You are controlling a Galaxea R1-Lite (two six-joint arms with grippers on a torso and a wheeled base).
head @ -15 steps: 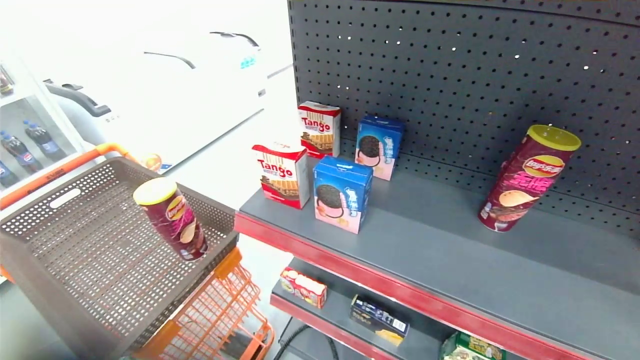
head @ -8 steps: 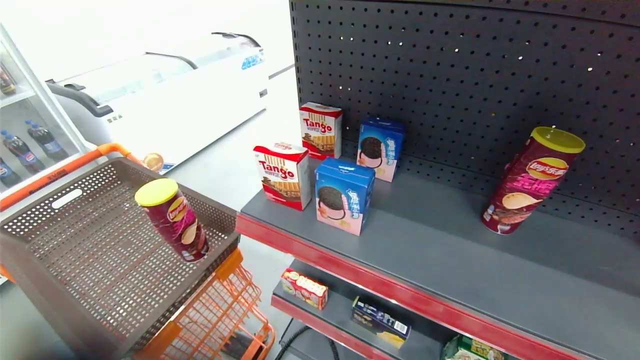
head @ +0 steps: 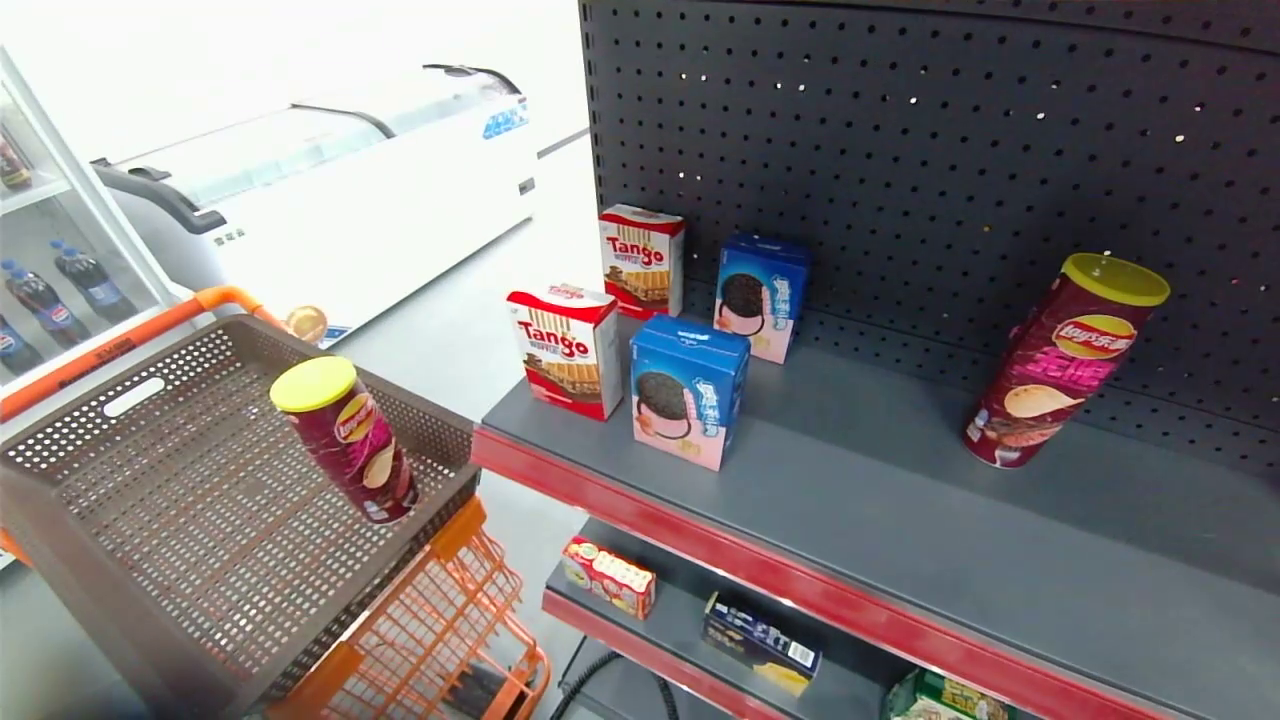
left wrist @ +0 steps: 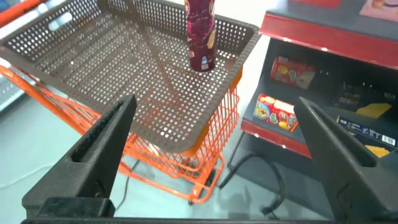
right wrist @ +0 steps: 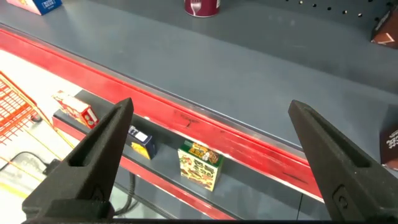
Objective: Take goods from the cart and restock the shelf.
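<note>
Shop fittings in the background

A white chest freezer (head: 350,215) with a curved glass lid and dark handles stands on the pale grey floor (head: 450,345). Near it, a glass-fronted drinks cooler (head: 75,195) holds dark soda bottles (head: 88,280) with blue labels. A black cable (head: 598,672) lies looped on the floor.

I see two wafer boxes (head: 565,350), two cookie boxes (head: 688,392) and one chip can (head: 1060,362) standing on the grey shelf (head: 860,500); a second can (head: 346,438) stands in the cart basket (head: 200,530).
</note>
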